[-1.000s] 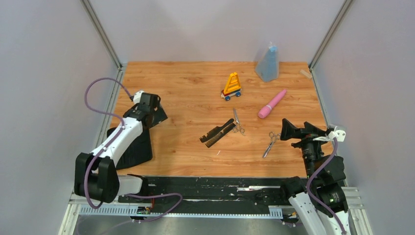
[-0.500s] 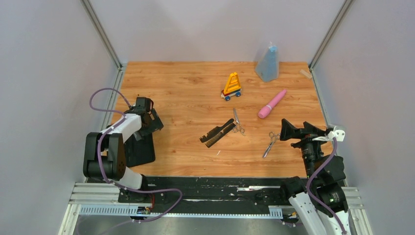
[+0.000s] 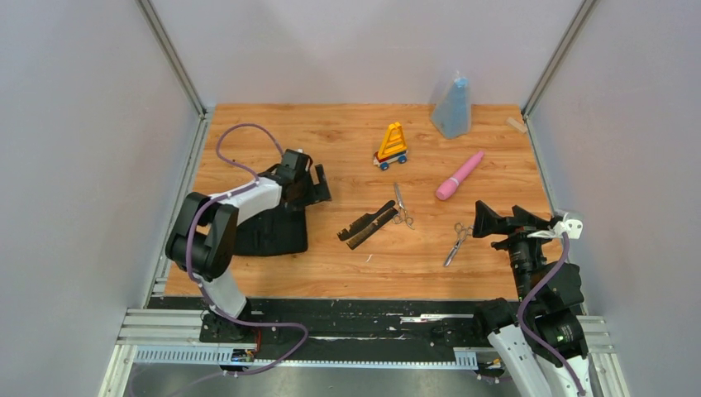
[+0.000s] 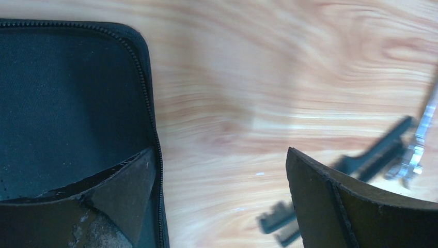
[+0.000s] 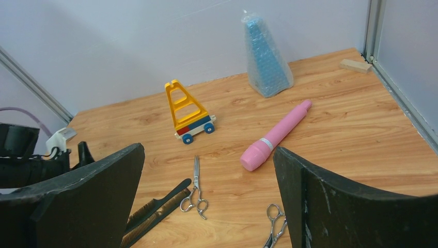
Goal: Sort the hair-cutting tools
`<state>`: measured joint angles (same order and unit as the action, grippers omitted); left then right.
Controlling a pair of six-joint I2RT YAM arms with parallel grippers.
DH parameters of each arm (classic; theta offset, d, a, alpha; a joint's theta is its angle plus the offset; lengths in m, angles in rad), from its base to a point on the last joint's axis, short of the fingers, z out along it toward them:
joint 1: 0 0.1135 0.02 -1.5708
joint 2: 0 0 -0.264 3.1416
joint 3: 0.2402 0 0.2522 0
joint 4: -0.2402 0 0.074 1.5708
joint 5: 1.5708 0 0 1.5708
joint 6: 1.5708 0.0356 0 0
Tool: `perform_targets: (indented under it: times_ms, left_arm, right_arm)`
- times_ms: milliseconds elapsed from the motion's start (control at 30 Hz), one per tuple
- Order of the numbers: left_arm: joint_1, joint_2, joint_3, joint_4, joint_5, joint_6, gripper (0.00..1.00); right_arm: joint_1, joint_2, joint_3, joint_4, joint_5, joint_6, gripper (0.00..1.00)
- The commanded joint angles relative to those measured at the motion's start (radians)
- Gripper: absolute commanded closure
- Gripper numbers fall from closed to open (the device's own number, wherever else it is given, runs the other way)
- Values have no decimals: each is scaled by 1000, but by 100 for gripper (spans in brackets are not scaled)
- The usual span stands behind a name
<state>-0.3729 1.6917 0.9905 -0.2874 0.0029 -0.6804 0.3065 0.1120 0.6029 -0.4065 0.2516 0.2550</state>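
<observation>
Black fingers of the right gripper (image 3: 489, 223) stand wide apart, empty, at lower right of the overhead view, the near scissors (image 3: 455, 242) just left of them. At centre two combs (image 3: 368, 225) lie side by side, the far scissors (image 3: 401, 205) seemingly touching their upper end. Centre-left, the left gripper (image 3: 316, 184), also spread and empty, hangs over a black pouch (image 3: 273, 236).

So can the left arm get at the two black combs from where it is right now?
Probably yes. The left hand is open and faces the combs, with nothing lying between them. One pair of scissors lies close by their far end, so it might get nudged.
</observation>
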Motion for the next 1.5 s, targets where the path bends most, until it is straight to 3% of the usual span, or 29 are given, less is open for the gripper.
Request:
perform_targets:
  times_ms: [0,167,433,633,767,867,1033,1200,1467]
  left_arm:
    - [-116,137,40,153,278,-151,0]
    - [-158,133,132,138,272,-160,0]
    - [-143,-66,175,-80,73,-3,0]
    - [-14,-222,115,-212,2,105,0]
    - [101,-278,72,-264,-13,175,0]
    - [206,-255,87,-282,-16,217,0]
    - [292,-85,226,-361,-12,288,0]
    - [312,80,345,-411,10,345,1]
    - [316,240,431,-427,85,367,15]
  right_arm:
    - [7,9,0,32,-9,-20,0]
    - [7,24,8,27,-28,-17,0]
    - [7,212,110,-62,-137,50,0]
    - [7,430,210,-139,-222,118,0]
    - [7,484,197,-143,-310,156,0]
    - [5,536,174,-147,-335,192,0]
    - [4,697,196,-193,-342,225,0]
    - [3,843,220,-211,-361,239,0]
    - [3,998,250,-210,-385,216,0]
